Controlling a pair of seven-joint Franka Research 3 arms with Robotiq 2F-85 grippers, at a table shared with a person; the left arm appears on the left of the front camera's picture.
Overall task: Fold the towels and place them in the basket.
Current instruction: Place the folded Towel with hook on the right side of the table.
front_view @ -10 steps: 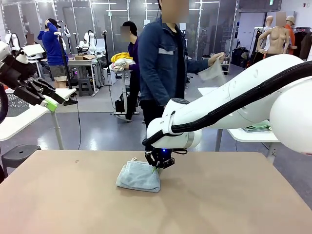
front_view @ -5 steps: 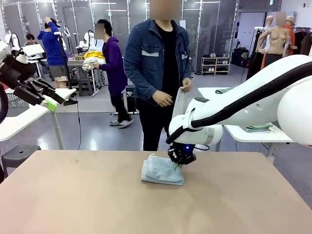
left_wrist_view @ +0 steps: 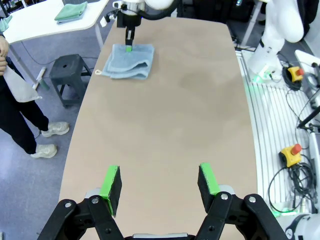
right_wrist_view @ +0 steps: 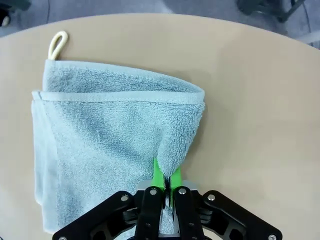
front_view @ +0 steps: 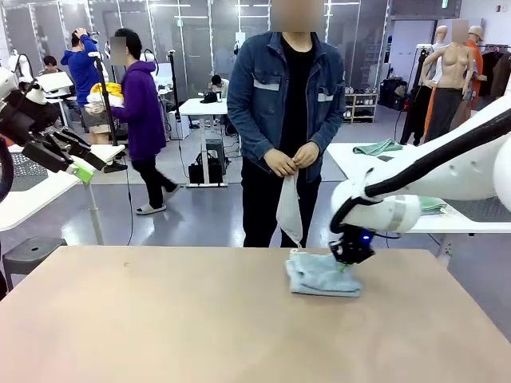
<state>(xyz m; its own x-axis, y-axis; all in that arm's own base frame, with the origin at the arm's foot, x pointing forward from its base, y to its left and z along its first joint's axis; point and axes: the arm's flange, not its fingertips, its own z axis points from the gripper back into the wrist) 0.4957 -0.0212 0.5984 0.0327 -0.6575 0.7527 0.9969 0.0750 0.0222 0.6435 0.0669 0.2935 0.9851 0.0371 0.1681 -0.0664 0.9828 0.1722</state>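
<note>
Pinching the right-hand edge of the folded blue-grey towel [front_view: 319, 277], the right arm's fingers [front_view: 346, 263] are clamped shut on it by the worktop's [front_view: 160, 319] far edge, toward its right corner. The cloth lies leftward from them. The left arm's fingers [front_view: 82, 170] gape empty, well apart.

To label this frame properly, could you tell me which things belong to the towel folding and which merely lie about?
Job: blue-grey towel, pinched by the right arm's fingers.
Lying about: green cloth on the side table; grey stool; cream towel in the person's hands.
</note>
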